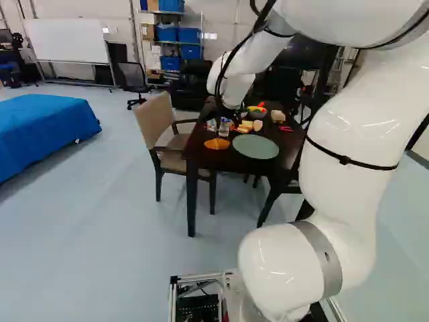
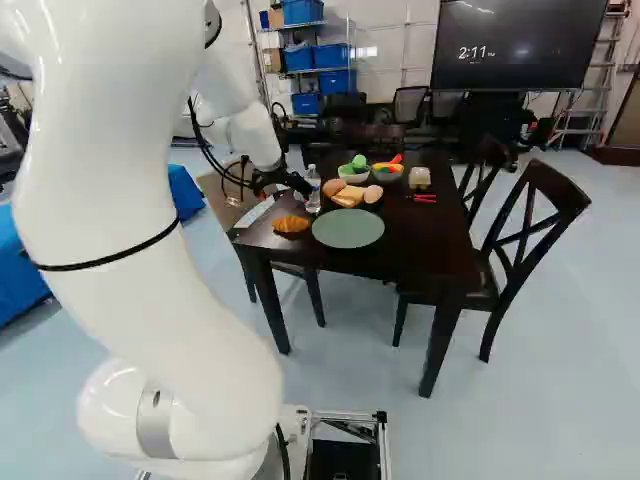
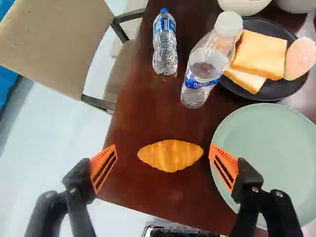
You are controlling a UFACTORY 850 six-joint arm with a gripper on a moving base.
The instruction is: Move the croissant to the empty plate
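In the right base view my gripper (image 2: 284,180) hangs over the table's near left corner. Seen from the wrist, the gripper (image 3: 164,169) stands wide open, one orange pad on either side of the croissant (image 3: 170,155), touching neither end. The golden croissant (image 2: 291,224) lies directly on the dark tabletop. Right beside it is the round pale green plate (image 3: 269,148) with nothing on it; one finger overlaps its rim in the wrist view. The same plate (image 2: 348,229) shows at the table's near edge in the right base view.
Two water bottles, a larger one (image 3: 205,69) standing and a smaller one (image 3: 165,44) lying on its side, are ahead of the croissant. A black plate (image 3: 276,91) holds bread. Bowls of food (image 2: 387,172) are farther back. A beige chair (image 1: 161,121) adjoins the table (image 2: 425,235).
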